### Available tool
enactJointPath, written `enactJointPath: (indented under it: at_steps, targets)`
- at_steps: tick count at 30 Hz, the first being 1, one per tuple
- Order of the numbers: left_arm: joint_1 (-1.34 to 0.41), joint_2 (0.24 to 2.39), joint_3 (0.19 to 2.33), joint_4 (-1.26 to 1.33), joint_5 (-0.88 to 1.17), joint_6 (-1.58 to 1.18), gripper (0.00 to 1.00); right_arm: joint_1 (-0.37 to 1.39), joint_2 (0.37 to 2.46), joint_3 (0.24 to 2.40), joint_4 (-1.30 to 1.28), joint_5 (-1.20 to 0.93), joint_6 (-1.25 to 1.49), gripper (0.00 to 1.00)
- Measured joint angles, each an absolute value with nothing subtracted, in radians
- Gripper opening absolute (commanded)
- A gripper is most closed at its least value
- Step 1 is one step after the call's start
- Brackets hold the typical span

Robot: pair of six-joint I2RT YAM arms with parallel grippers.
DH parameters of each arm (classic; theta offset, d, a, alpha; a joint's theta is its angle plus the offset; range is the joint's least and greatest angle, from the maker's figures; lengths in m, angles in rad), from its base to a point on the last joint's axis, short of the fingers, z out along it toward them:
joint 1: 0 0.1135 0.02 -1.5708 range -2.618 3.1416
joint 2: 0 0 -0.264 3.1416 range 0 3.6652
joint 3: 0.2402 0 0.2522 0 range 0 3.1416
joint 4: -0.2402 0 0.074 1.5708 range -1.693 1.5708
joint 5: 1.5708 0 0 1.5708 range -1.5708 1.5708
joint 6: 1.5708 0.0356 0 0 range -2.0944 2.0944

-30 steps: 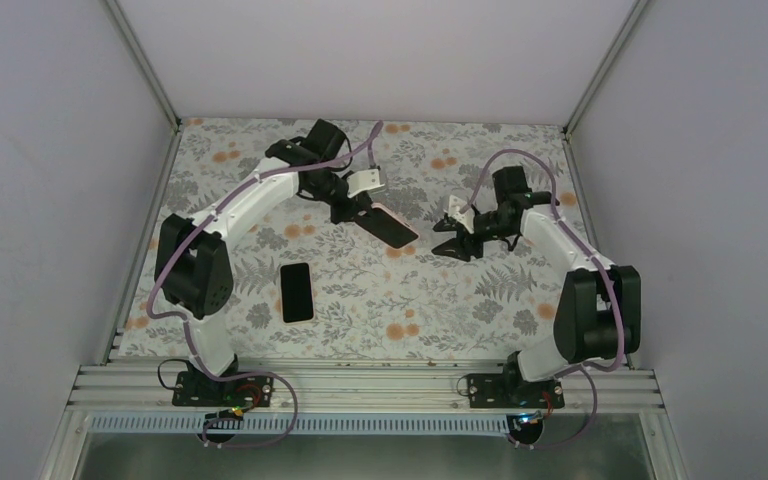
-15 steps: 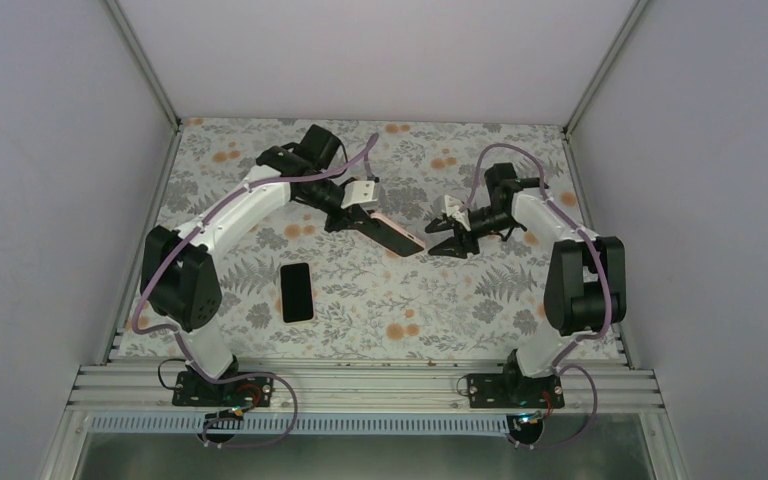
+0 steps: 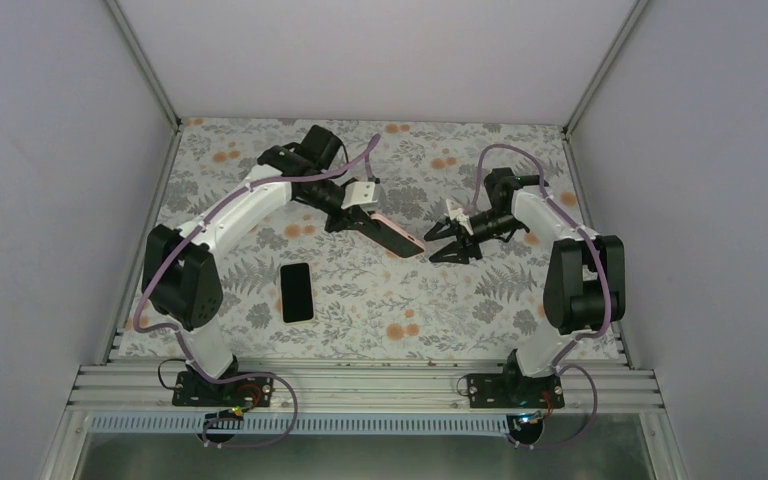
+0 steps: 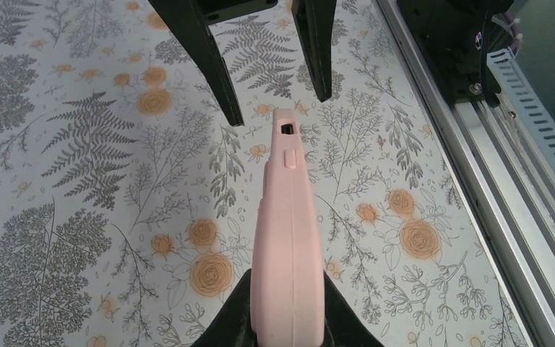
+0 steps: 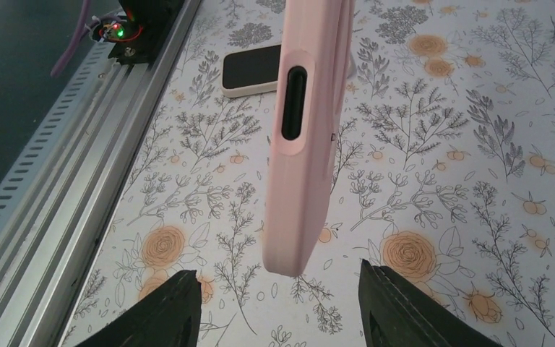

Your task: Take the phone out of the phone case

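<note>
spare slab: closest to you, a dark slab (image 3: 297, 292) that looks like a phone lies flat on the floral table (image 3: 480, 310). It's well off to the near-left of the pink phone case (image 4: 287, 231) and touches nothing. You can't tell what it's there for.

right gripper: the right gripper (image 3: 431, 246) is open, jaws spread wide. It hangs just off the case's free end with a finger out to each side, and no contact shows.

case: it's up off the table, held on edge and tilted. From above you get a dark face inside a pink rim, so I'd say the phone is seated in it. The wrist views only show pink edge and the port cut-out, so that's not confirmed.

left gripper: the left gripper (image 3: 358, 215) is clamped shut on the case's far end and carries all of it.

step: you're lining up the second grip. No peeling has started.

next move: ease the right gripper forward until the free end sits between its fingers. Pinch only the case lip, not case and phone together, or you'll lock them. Soft rim, so expect flex.
</note>
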State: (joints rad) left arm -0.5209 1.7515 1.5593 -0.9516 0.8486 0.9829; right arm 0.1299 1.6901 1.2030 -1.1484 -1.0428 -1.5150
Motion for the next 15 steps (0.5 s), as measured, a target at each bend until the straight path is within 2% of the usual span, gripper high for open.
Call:
enactJointPath:
  at_steps: [15]
  targets:
    - [-0.561, 1.776, 1.610, -0.951, 0.843, 0.960, 0.12, 0.150, 1.647, 1.190, -0.997, -1.044, -1.369, 0.55]
